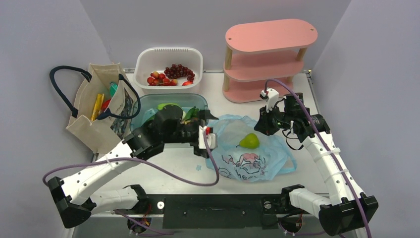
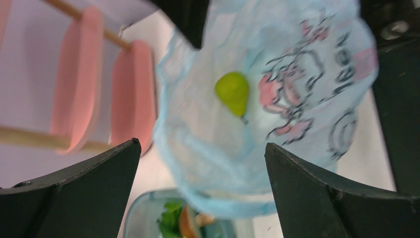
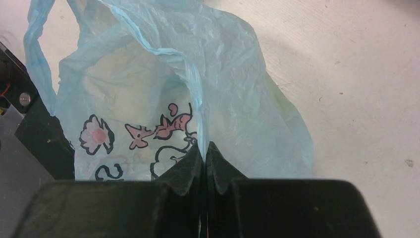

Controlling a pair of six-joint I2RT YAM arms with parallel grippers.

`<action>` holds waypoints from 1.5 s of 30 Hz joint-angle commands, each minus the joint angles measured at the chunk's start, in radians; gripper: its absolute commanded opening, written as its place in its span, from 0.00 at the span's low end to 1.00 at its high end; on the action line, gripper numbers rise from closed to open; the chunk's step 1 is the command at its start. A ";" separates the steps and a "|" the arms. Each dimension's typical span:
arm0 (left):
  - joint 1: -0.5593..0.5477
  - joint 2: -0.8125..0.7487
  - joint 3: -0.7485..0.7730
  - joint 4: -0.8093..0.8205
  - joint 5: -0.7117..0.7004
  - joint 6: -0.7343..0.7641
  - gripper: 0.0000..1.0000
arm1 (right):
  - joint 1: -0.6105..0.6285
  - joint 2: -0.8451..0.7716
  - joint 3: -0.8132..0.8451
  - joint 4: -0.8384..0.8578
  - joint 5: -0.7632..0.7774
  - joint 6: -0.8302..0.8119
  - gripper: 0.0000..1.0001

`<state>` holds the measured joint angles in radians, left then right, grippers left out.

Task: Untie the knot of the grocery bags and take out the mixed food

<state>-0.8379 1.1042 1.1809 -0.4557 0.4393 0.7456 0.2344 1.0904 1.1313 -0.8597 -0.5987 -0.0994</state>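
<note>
The light blue plastic bag (image 1: 257,158) with pinkish print lies open on the table, a green pear (image 1: 249,141) inside it. No knot shows. My left gripper (image 1: 210,133) hangs open at the bag's left edge, above the teal tub. In the left wrist view the pear (image 2: 233,91) shows through the bag (image 2: 297,59) beyond the spread left gripper (image 2: 202,144). My right gripper (image 1: 264,125) is shut on a fold of the bag's upper right rim; the right wrist view shows the right gripper (image 3: 204,146) pinching blue film (image 3: 198,99). The beige canvas tote (image 1: 96,119) stands far left with snack packets (image 1: 98,105) inside.
A clear teal tub (image 1: 147,113) holding greens sits under my left arm, and it also shows low in the left wrist view (image 2: 143,213). A white slotted basket (image 1: 168,57) with grapes and red fruit stands behind it. A pink three-tier shelf (image 1: 270,59) stands at the back right.
</note>
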 commanded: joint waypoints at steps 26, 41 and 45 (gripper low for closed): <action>-0.337 0.757 -0.137 1.055 -0.504 -0.260 0.97 | 0.013 -0.036 0.020 0.097 -0.006 0.049 0.00; -0.273 0.987 0.023 0.959 -0.441 -0.237 0.97 | 0.009 -0.036 0.014 0.096 -0.007 0.055 0.00; -0.273 1.021 0.062 0.894 -0.439 -0.254 0.97 | 0.009 -0.028 0.018 0.096 -0.004 0.050 0.00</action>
<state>-1.1122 2.0933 1.1801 0.4862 -0.0254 0.5087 0.2382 1.0729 1.1439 -0.8070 -0.5995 -0.0547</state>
